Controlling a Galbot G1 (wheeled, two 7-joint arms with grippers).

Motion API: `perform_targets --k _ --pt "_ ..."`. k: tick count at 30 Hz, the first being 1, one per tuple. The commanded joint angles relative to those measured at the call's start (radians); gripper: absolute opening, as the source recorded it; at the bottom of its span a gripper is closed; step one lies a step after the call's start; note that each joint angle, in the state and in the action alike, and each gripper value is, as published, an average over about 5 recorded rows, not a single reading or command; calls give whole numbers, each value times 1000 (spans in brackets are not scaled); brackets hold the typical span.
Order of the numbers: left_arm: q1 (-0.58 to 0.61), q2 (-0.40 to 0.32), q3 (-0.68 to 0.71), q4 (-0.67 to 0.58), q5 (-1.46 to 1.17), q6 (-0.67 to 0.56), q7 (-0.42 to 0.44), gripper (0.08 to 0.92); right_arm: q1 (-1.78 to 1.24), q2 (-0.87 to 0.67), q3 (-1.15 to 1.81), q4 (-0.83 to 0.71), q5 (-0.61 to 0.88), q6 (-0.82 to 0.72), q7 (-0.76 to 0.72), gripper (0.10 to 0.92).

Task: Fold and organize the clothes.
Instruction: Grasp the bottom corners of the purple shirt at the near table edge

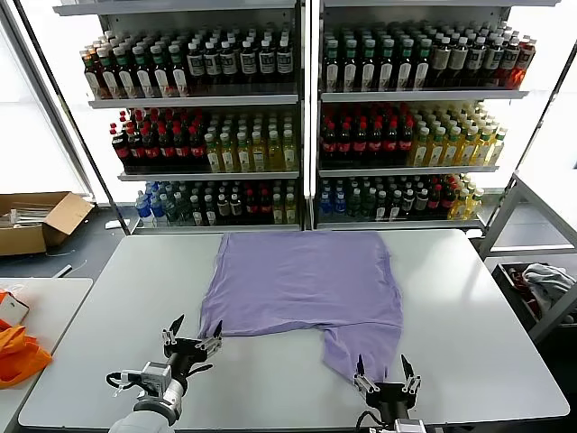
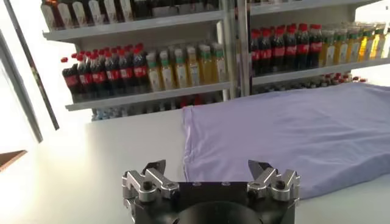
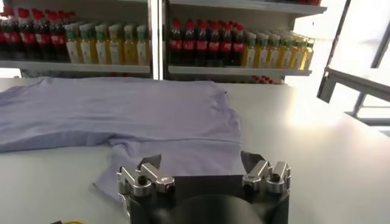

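Observation:
A lavender T-shirt (image 1: pixel 306 280) lies flat on the white table (image 1: pixel 469 334), plain side up, with one part hanging toward the near right corner. My left gripper (image 1: pixel 193 330) is open just in front of the shirt's near left corner, not touching it. My right gripper (image 1: pixel 382 368) is open at the shirt's near right tip. The shirt also shows in the left wrist view (image 2: pixel 292 134) beyond the open left gripper (image 2: pixel 207 169), and in the right wrist view (image 3: pixel 122 112) beyond the open right gripper (image 3: pixel 201 163).
Shelves of drink bottles (image 1: pixel 306 117) stand behind the table. A cardboard box (image 1: pixel 36 221) sits on the floor at the far left. An orange cloth (image 1: pixel 18 356) lies on a side table at left. A bin with clothes (image 1: pixel 541 284) stands at right.

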Motion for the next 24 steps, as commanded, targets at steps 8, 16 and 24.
perform_targets --k 8,16,24 --pt "-34 29 22 36 -36 74 -4 822 0 10 -12 -16 21 4 16 823" --pt "-50 45 21 53 -73 85 -11 823 -2 25 -24 -36 19 7 21 823" --pt "-46 48 26 54 -96 85 -13 823 -3 28 -28 -45 19 5 34 823"
